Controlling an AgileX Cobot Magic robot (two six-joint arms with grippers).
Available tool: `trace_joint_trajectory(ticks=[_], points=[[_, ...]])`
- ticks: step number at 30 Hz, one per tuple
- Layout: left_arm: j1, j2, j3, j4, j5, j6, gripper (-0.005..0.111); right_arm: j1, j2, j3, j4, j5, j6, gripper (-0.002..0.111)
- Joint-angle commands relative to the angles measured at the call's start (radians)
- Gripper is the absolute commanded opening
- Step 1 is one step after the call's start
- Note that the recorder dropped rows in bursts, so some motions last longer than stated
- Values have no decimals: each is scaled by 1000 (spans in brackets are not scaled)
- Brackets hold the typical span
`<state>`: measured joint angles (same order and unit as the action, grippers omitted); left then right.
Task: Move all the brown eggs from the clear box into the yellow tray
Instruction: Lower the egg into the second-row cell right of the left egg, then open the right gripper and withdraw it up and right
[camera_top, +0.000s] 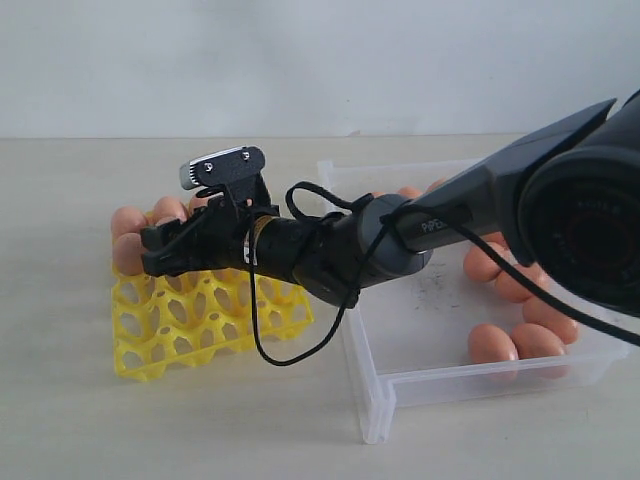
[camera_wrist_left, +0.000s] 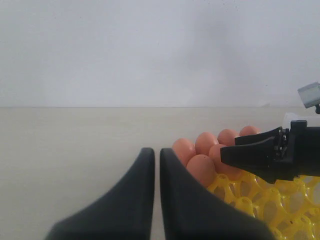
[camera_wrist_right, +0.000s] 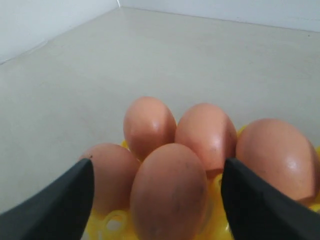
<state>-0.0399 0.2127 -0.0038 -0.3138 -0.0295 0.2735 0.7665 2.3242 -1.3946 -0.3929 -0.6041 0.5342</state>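
Brown eggs (camera_top: 128, 222), far edge of yellow tray (camera_top: 205, 322), right gripper (camera_wrist_right: 157, 165) spread astride one

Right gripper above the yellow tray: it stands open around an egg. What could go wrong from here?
1. The right gripper is open, with its fingers close on both sides of one egg, and other eggs crowd it. A slanted retreat might knock one out of the yellow tray.
2. The black cable hangs in a loop beside the tray and may snag on it or on the clear box wall.
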Motion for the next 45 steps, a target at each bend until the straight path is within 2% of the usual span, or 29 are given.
trace_joint_trajectory(ticks=[1, 4, 6, 7, 10, 11, 18, 26, 33, 38, 45], points=[[-5, 3, 4, -5, -8, 5, 4, 1, -58, -4, -18, 21, -20, 65], [-5, 3, 4, -5, -6, 5, 4, 10, -89, -4, -36, 103, 19, 64], [-5, 3, 4, -5, -6, 5, 4, 23, -94, -4, -41, 165, 29, 56], [-5, 3, 4, -5, -6, 5, 4, 29, -94, -4, -44, 184, 32, 49], [-5, 3, 4, -5, -6, 5, 4, 48, -90, -4, -44, 248, 32, 17], [-5, 3, 4, -5, -6, 5, 4, 53, -90, -4, -42, 289, 32, 0], [-5, 3, 4, -5, -8, 5, 4, 42, -90, -62, -9, 340, 56, 0], [-5, 3, 4, -5, -6, 5, 4, 70, -32, -125, -19, 564, 144, 0], [-5, 3, 4, -5, -6, 5, 4, 95, -88, -125, -38, 571, 90, 0], [-5, 3, 4, -5, -8, 5, 4, 95, -170, -125, -40, 587, -82, 0], [-5, 3, 4, -5, -8, 5, 4, 95, -207, -125, 19, 674, -6, 0]])
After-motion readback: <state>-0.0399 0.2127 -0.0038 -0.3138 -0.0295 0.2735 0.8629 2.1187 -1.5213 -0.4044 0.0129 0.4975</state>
